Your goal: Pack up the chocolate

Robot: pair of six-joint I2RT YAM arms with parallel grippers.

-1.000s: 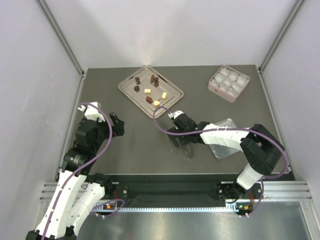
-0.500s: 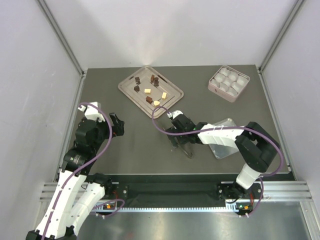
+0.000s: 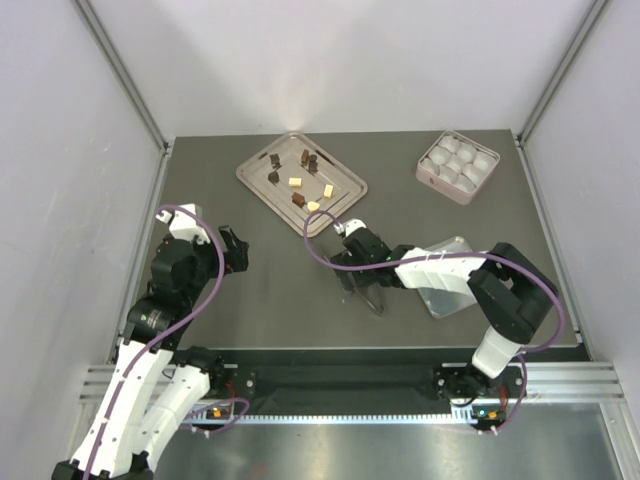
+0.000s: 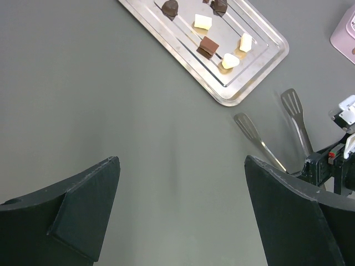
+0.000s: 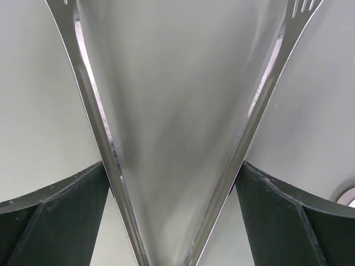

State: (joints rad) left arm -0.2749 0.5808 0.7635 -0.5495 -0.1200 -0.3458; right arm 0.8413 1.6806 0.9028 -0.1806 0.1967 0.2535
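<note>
On the far half of the worktop sits one metal tray carrying the chocolate. From above I separate five dark pieces and three pale ones. They are tiny and two dark ones crowd together, so I may be one short. One pink box of white cups stands well apart at the far right; I cannot count the cups surely. One flat shiny metal piece lies under the right forearm.

I have two arms and one pair of tongs. The right gripper has its jaws wide open around the tongs, whose two blades spread in a V toward the tray's near corner. The nearest pale piece lies just inside that corner, near the blade tips but apart from them. The left gripper hangs released and empty, jaws wide, well apart from the tray toward the near left.

My left wrist camera shows the slotted blade tips clear of the tray rim, and only six pieces, three dark and three pale. My right wrist camera shows just the tong arms against its fingers over bare worktop.
</note>
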